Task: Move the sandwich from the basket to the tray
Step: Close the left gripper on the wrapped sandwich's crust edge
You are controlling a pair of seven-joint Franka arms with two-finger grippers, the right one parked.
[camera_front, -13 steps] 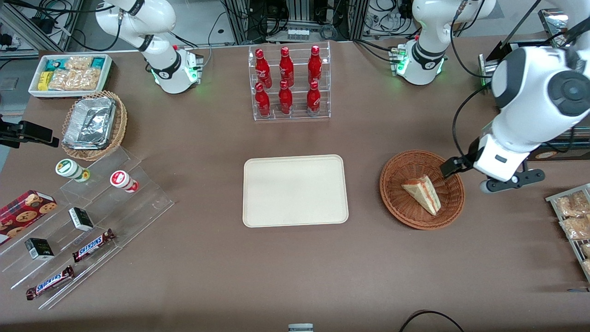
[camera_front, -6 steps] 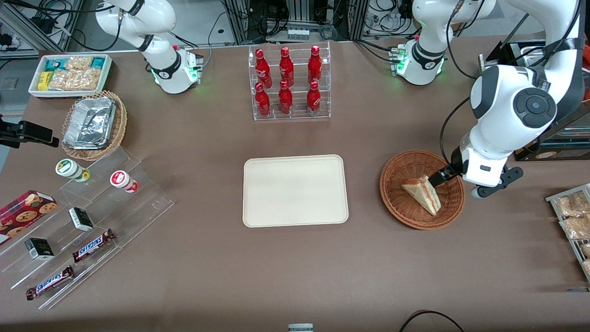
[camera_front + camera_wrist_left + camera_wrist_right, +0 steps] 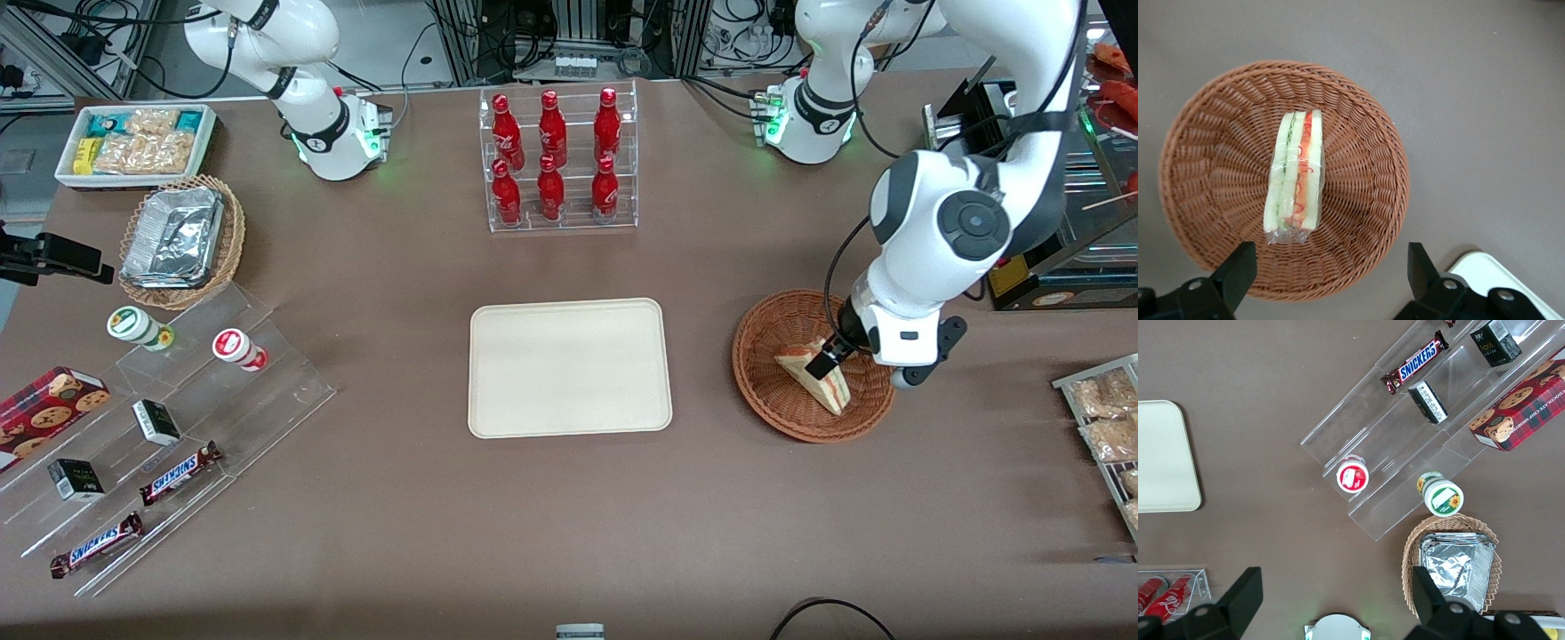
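I have the tool (image 3: 1328, 280) hanging over the basket (image 3: 813, 364) with its fingers (image 3: 1238, 270) spread wide and nothing between them. The sandwich (image 3: 1296, 177) lies directly below the tool, resting on its side in the middle of the basket, wrapped in clear film with the bread and filling layers showing edge-on.

I judge it light, soft and easily crushed, and the film probably slick. I would close across the two bread faces at the thick middle of the wedge, squeezing gently, not on the narrow tip or the loose film end.

Compared with a second ago, the arm has mainly come down closer above the sandwich, with only a small level shift. The tray (image 3: 569, 367) sits bare, well apart from the tool toward the parked arm's end.
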